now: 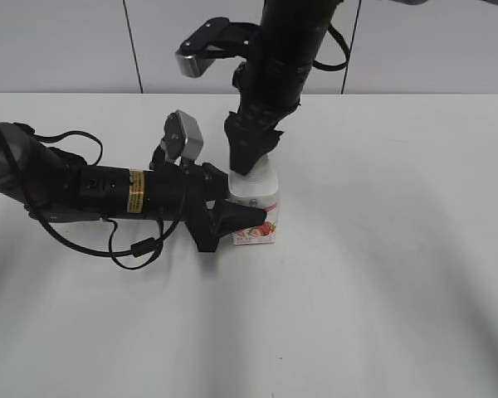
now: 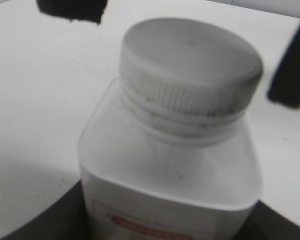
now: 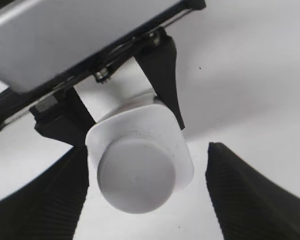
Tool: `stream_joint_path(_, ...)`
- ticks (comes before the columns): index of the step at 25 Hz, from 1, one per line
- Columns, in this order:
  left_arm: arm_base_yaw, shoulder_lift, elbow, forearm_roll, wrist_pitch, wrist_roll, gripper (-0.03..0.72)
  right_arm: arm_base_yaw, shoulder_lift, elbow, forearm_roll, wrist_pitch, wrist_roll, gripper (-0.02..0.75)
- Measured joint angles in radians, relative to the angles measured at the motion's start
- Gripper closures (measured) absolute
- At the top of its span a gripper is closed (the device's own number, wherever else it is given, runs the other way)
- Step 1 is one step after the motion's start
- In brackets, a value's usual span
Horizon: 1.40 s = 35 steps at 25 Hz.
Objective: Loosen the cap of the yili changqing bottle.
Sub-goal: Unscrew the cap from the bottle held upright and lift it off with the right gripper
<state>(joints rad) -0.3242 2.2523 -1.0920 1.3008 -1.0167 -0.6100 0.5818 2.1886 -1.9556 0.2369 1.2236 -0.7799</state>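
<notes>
The yili changqing bottle [image 1: 264, 201] stands upright on the white table, its strawberry label facing the front. My left gripper [image 1: 232, 220] reaches in from the left and is shut on the bottle's body [image 2: 165, 170]; its dark jaws flank the bottle low in the left wrist view. The white cap [image 2: 190, 65] sits on the neck. My right gripper [image 1: 251, 157] hangs over the bottle from above and hides the cap in the exterior view. In the right wrist view its two fingers [image 3: 147, 150] are open on either side of the cap [image 3: 136, 175], with a gap on the right.
The white table [image 1: 398, 274] stretches all round the bottle. The left arm and its looping cables [image 1: 108, 240] lie along the table on the left. Grey wall panels [image 1: 58, 41] stand behind the table's far edge.
</notes>
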Motion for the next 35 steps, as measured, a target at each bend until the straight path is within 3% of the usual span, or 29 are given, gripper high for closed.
stream_joint_path(17,0.000,0.000,0.000,-0.003,-0.001,-0.002,0.294,0.000,-0.015,-0.001,-0.015,0.000,0.818,0.164)
stream_joint_path(23,0.000,0.000,0.000,-0.005,0.003,-0.002,0.294,0.000,-0.015,-0.001,-0.012,0.000,0.949,0.164)
stream_joint_path(35,0.000,0.000,0.000,-0.011,0.004,-0.002,0.294,0.000,-0.015,-0.001,0.002,0.000,1.021,0.164)
